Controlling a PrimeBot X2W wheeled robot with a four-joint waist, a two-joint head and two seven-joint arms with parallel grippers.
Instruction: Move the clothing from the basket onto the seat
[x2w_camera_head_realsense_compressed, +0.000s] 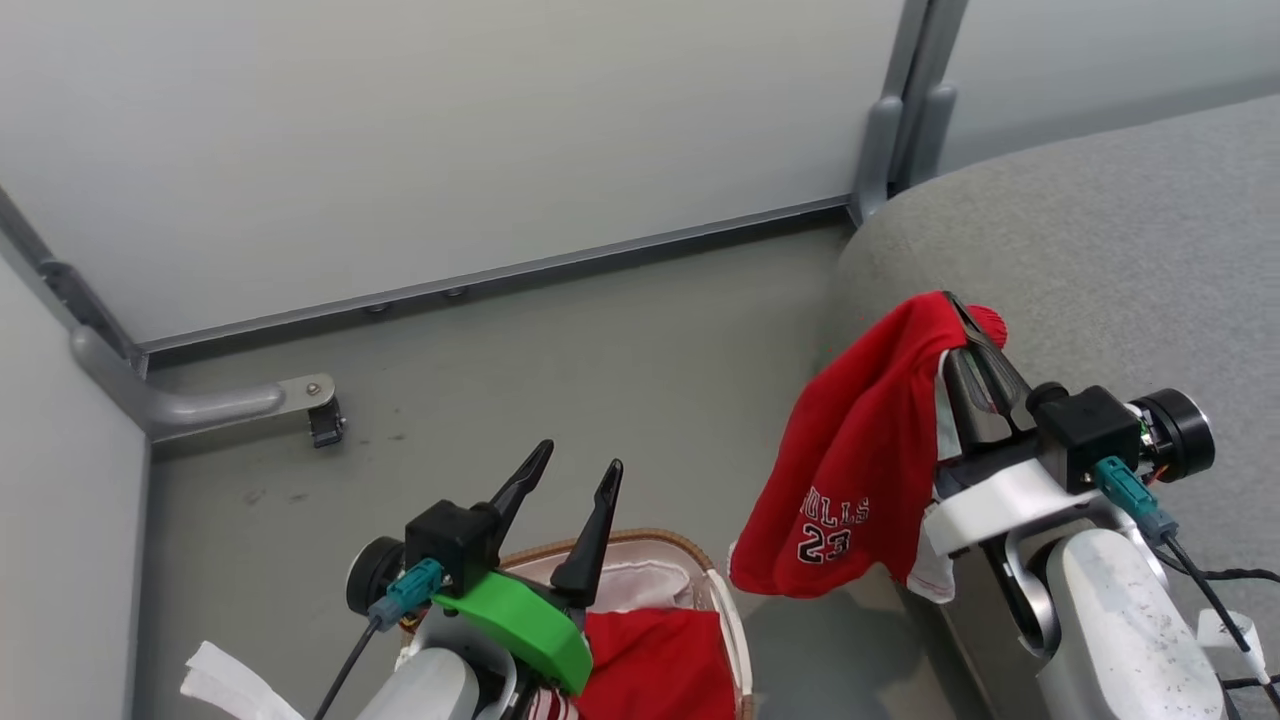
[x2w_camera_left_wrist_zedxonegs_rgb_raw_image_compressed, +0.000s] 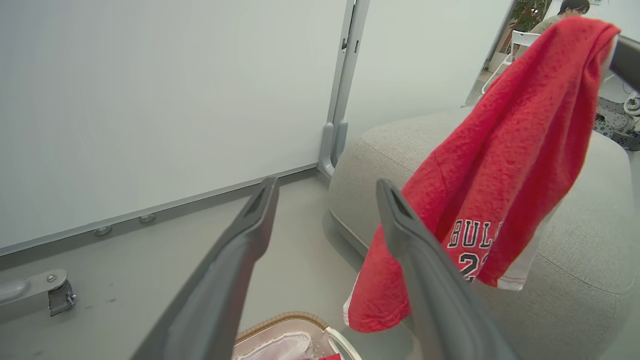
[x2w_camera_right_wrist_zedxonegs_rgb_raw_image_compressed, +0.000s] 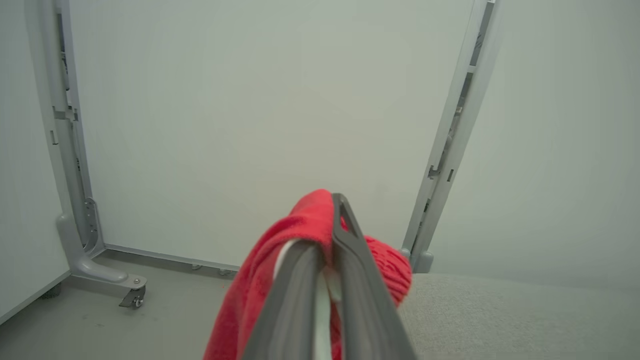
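**Containers.** In the head view the basket (x2w_camera_head_realsense_compressed: 655, 538) sits at 6 o'clock on the grey floor (x2w_camera_head_realsense_compressed: 600, 350). It is oval, with a brown woven rim, and is fitted with a white cloth liner (x2w_camera_head_realsense_compressed: 640, 582). One crumpled red garment (x2w_camera_head_realsense_compressed: 655, 660) lies inside it, toward the 5 o'clock side.

**Held item.** A second garment, the red jersey (x2w_camera_head_realsense_compressed: 860, 450), hangs outside the basket at 3 to 4 o'clock. It drapes in loose folds with a nubby knit surface, white trim at the hem and white "BULLS 23" lettering. It hangs against the rounded edge of the seat (x2w_camera_head_realsense_compressed: 1100, 250). Whether it touches the upholstery cannot be told.

**Grippers.** The right gripper (x2w_camera_head_realsense_compressed: 960, 310) has its long dark fingers pressed together, pinching the top fold of the red jersey. The left gripper (x2w_camera_head_realsense_compressed: 580, 455) is above the basket with its fingers spread wide and nothing between them.

**Materials.** The seat is grey woven fabric with stitched seams and fills 1 to 4 o'clock. Smooth pale partition panels (x2w_camera_head_realsense_compressed: 450, 130) in grey metal frames run from 9 to 1 o'clock.
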